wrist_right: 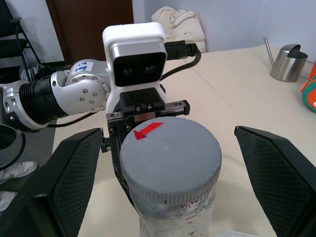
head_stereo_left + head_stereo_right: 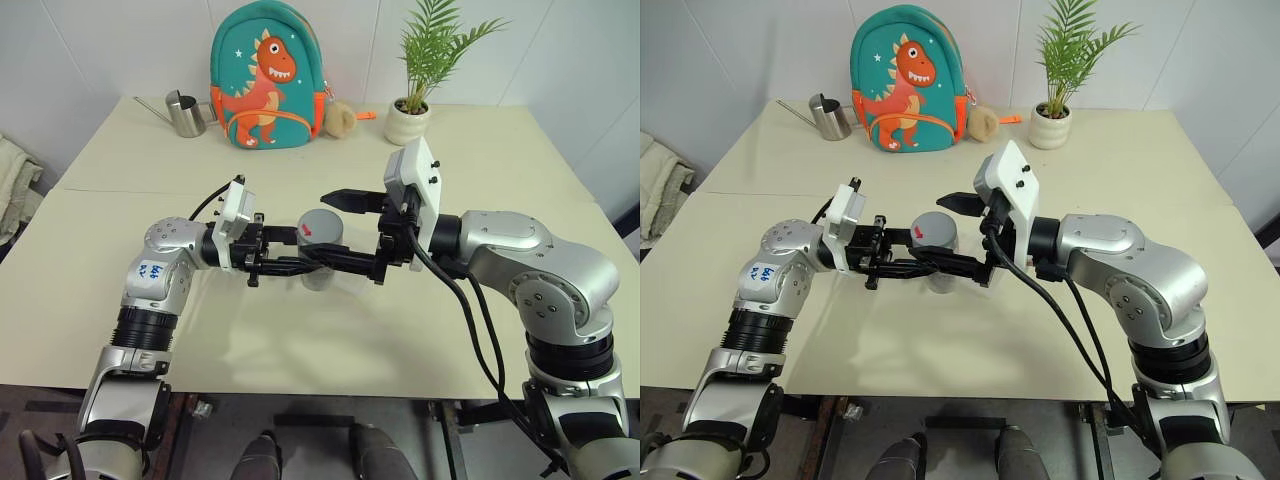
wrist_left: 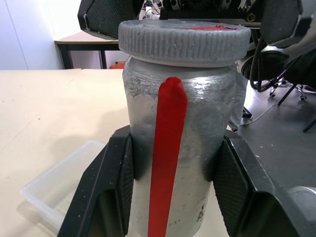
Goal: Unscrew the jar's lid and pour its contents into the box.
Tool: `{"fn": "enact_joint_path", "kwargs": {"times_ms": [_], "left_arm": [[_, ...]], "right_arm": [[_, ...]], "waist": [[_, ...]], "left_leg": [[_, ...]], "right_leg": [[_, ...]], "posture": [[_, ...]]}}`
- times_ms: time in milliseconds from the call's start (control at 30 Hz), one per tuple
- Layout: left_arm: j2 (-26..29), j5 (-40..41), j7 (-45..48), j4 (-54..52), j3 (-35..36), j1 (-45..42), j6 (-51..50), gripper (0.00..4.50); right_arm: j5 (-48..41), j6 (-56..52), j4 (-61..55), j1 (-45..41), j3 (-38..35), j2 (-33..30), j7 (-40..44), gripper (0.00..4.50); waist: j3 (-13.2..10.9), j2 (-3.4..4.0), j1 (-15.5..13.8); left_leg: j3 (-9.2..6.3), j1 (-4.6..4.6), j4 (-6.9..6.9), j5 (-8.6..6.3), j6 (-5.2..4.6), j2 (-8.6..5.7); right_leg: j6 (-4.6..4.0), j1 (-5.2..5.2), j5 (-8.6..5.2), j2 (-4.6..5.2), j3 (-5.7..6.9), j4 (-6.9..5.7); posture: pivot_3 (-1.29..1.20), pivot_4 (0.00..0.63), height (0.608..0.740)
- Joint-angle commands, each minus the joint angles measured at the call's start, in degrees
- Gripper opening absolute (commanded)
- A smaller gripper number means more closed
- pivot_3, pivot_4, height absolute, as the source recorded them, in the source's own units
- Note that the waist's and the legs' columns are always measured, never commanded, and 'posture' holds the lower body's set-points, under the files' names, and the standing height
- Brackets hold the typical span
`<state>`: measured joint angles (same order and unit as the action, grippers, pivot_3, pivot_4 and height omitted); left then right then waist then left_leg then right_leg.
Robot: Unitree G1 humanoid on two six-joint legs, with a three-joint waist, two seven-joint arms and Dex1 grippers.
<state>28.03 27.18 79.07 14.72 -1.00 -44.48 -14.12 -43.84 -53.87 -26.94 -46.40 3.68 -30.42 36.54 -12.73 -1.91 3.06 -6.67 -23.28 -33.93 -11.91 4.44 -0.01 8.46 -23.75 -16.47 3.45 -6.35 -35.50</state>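
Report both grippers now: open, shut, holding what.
Left gripper: shut on the jar, clamping its body below the lid.
Right gripper: open, fingers either side of the lid, not touching it.

Head stereo pair looks down from above; both wrist views closely face the jar [image 3: 177, 163].
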Motion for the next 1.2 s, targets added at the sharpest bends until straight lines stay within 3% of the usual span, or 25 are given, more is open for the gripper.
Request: {"fn": "enact_joint_path", "kwargs": {"times_ms": [33,467,600,1100,1200], "left_arm": [[0.0,0.2,0.1,-0.2,0.6,-1.5,1.0,1.85],[0.0,0.1,0.0,-0.3,0.7,-1.4,1.4,1.85],[0.0,0.1,-0.1,-0.1,0.7,-1.5,1.5,1.85],[-0.2,-0.1,0.1,0.6,0.6,-1.9,2.0,1.85],[-0.1,-0.2,0.0,0.6,0.6,-2.0,2.0,1.85]], "right_arm": [[0.4,0.8,-1.6,-1.3,-0.6,-0.4,0.0,4.48],[0.8,0.9,-1.5,-1.4,-0.1,-0.6,0.6,4.48],[0.8,0.9,-1.3,-1.5,-0.2,-0.6,0.7,3.63],[2.4,1.0,-1.2,-1.1,0.4,-1.3,2.2,3.63],[2.8,1.1,-1.0,-1.1,0.5,-1.1,2.3,3.07]], "waist": [[0.0,0.00,0.0],[0.0,0.00,0.0],[0.0,0.00,0.0],[0.0,0.00,0.0],[0.0,0.00,0.0]], "left_leg": [[0.00,0.00,0.00,0.00,0.00,0.00],[0.00,0.00,0.00,0.00,0.00,0.00],[0.00,0.00,0.00,0.00,0.00,0.00],[0.00,0.00,0.00,0.00,0.00,0.00],[0.00,0.00,0.00,0.00,0.00,0.00]], "right_leg": [[0.00,0.00,0.00,0.00,0.00,0.00],[0.00,0.00,0.00,0.00,0.00,0.00],[0.00,0.00,0.00,0.00,0.00,0.00],[0.00,0.00,0.00,0.00,0.00,0.00],[0.00,0.00,0.00,0.00,0.00,0.00]], "posture": [[0.00,0.150,0.740],[0.00,0.150,0.740],[0.00,0.150,0.740],[0.00,0.150,0.740],[0.00,0.150,0.740]]}}
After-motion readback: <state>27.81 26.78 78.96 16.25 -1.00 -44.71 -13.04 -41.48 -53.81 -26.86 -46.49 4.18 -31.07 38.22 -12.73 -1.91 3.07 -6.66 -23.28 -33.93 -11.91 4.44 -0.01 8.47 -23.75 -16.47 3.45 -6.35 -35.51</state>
